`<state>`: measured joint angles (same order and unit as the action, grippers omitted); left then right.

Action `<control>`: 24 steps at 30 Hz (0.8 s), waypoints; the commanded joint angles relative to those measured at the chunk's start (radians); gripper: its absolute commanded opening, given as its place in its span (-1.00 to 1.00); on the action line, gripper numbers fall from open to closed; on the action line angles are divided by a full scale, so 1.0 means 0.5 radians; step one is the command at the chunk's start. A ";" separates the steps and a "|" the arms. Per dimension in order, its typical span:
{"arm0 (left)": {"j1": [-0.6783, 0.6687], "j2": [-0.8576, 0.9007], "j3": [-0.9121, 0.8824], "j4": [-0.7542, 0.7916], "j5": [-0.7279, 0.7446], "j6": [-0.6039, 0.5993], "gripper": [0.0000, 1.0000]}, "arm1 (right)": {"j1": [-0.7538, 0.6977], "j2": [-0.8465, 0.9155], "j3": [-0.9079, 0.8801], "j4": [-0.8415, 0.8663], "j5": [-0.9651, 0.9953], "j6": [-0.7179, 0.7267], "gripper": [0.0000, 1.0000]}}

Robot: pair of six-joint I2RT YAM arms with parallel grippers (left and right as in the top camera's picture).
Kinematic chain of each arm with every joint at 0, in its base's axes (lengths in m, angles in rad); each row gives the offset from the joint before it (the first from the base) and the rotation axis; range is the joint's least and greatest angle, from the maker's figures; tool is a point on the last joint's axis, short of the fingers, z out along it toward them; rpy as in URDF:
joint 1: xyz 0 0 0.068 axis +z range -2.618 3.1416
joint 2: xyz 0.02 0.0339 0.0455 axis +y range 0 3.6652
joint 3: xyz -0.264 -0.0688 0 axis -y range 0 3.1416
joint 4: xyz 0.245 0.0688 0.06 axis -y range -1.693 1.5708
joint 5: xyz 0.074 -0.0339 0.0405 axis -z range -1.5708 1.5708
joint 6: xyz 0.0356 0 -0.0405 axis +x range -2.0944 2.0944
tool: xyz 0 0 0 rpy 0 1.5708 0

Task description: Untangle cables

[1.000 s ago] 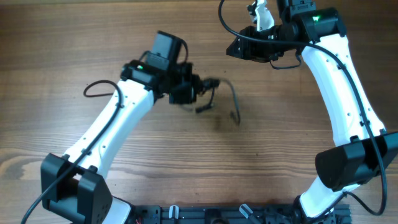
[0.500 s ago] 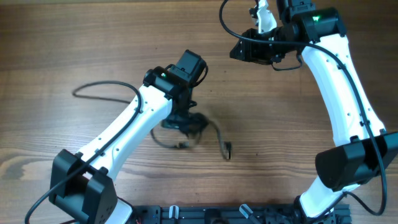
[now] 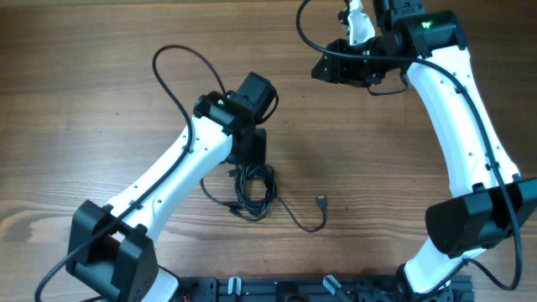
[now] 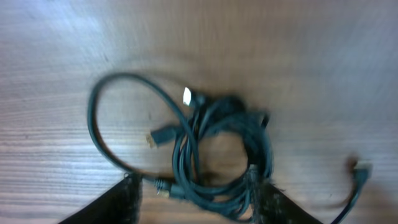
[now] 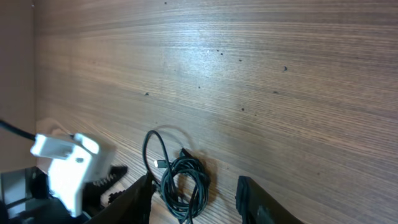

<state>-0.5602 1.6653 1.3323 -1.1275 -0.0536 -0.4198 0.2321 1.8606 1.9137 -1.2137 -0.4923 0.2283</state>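
Hanging over the table (image 3: 84, 84), my left claw (image 4: 194, 190) had its fingers apart, holding nothing. The cables (image 4: 217, 146) lay bunched in the middle of my wrist view, just above and between my fingertips. My right claw (image 5: 194, 193), fingers apart too, was far off at the top right of the overhead view.

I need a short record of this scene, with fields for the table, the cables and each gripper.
surface: wooden table
cables: black, one tangled bundle lying on the table
plug end: trails out beside the bundle
left gripper: open, over the bundle
right gripper: open, empty, far from the bundle
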 commanded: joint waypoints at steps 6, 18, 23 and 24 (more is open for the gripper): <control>-0.002 0.012 -0.456 0.174 0.217 -0.557 -0.61 | -0.006 -0.011 0.009 -0.023 0.059 -0.055 -0.07; 0.002 0.012 -0.777 0.507 -0.092 -1.055 -0.49 | -0.006 -0.011 0.009 -0.031 0.057 -0.077 -0.06; 0.002 0.011 -0.844 0.640 -0.053 -1.060 -0.92 | -0.006 -0.011 0.009 -0.043 0.057 -0.089 -0.06; 0.004 0.009 -0.843 0.677 -0.053 -1.060 -0.92 | -0.006 -0.011 0.009 -0.043 0.057 -0.089 -0.06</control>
<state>-0.5602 1.6680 0.9321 -0.8288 -0.0650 -0.9329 0.2321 1.8606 1.9137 -1.2339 -0.4702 0.2054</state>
